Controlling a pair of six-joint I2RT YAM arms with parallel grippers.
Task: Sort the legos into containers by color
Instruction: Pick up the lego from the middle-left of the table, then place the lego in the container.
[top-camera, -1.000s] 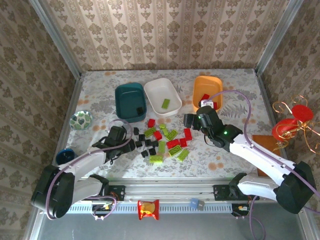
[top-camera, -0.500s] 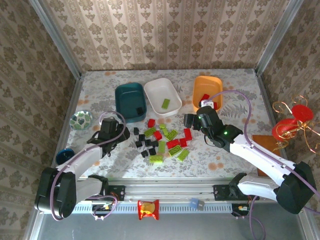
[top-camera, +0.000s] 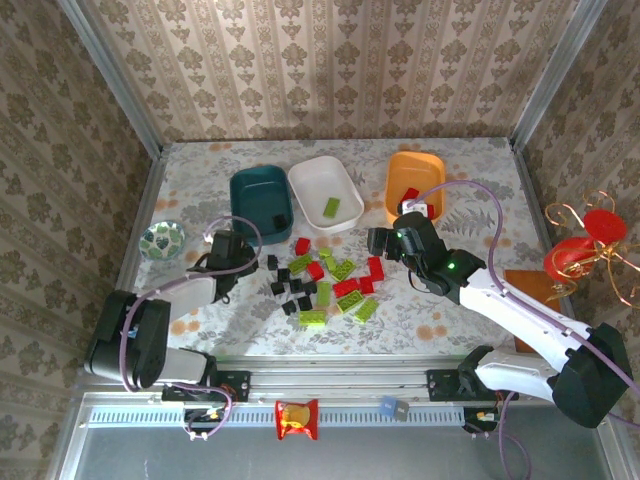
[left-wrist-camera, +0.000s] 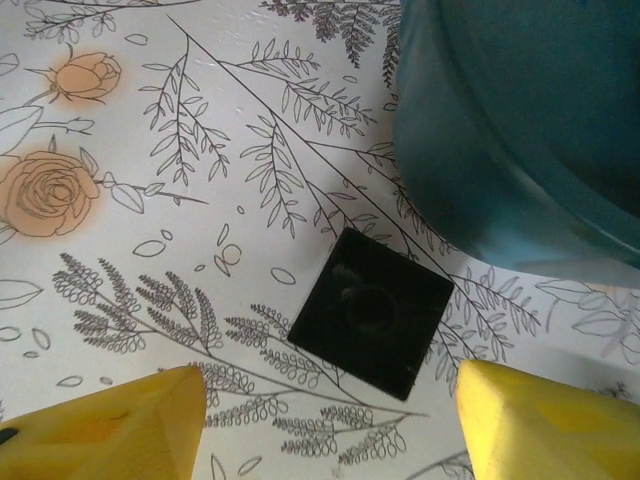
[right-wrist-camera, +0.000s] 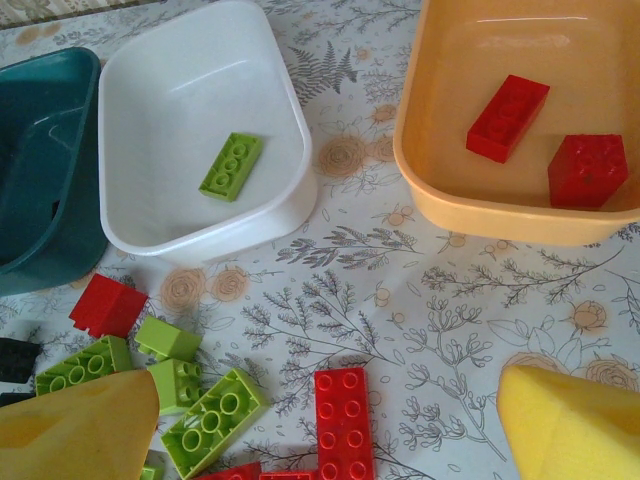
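Observation:
Red, lime green and black legos (top-camera: 322, 285) lie in a loose pile mid-table. Behind them stand the teal container (top-camera: 262, 203), the white one (top-camera: 325, 193) holding a green brick (right-wrist-camera: 231, 166), and the orange one (top-camera: 415, 185) holding two red bricks (right-wrist-camera: 508, 117). My left gripper (top-camera: 228, 247) hangs by the teal tub's near left corner. It is open (left-wrist-camera: 325, 430), with a black brick (left-wrist-camera: 372, 312) flat on the table just ahead of its yellow fingertips (left-wrist-camera: 100, 425), touching neither. My right gripper (top-camera: 380, 241) is open (right-wrist-camera: 325, 435) above a red brick (right-wrist-camera: 343, 420) at the pile's right edge.
A small patterned dish (top-camera: 161, 240) and a blue cup (top-camera: 129, 312) sit on the left of the table. A red wire ornament (top-camera: 585, 250) stands outside the right frame rail. Bare tablecloth lies between the pile and the orange tub (right-wrist-camera: 470, 300).
My left gripper has swung from the pile's left edge back toward the teal tub's near corner, its jaws a little wider. The right arm has not moved.

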